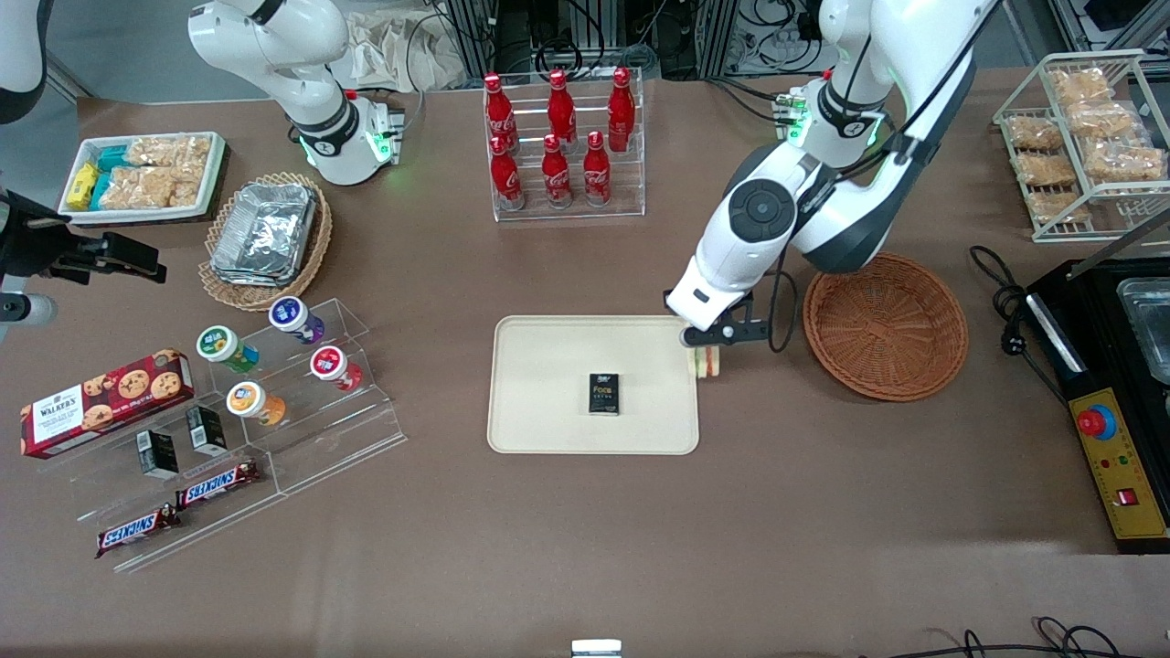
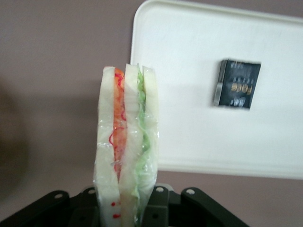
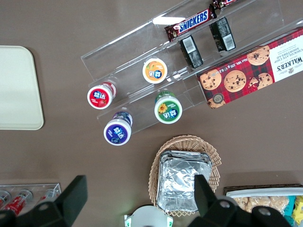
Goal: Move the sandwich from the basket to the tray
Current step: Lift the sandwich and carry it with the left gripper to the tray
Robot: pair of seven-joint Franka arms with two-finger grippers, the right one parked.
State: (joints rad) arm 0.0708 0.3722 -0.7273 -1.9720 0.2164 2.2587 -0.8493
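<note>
Sandwich [image 1: 706, 363] first: it hangs in my pincer [image 1: 708, 340], right over the edge of the tray [image 1: 548, 402] that is nearest the basket [image 1: 885, 325]. It is not down yet.

The worktop [image 1: 585, 530] is big and brown and has lots of room. The tray is the big cream one in the middle. The round brown basket sits beside it, toward the working arm's end, and it looks empty now.

My pincer is clamped on the sandwich, holding it by the bread at the bottom of the wedge [image 2: 125, 151].

On the tray lies a small black box [image 1: 603, 394]. I think I should go a bit more over the tray, so the whole sandwich lands inside the rim. I should stop before the black box so I don't bump it. Then I go down slowly and let go only when the sandwich touches the tray.
</note>
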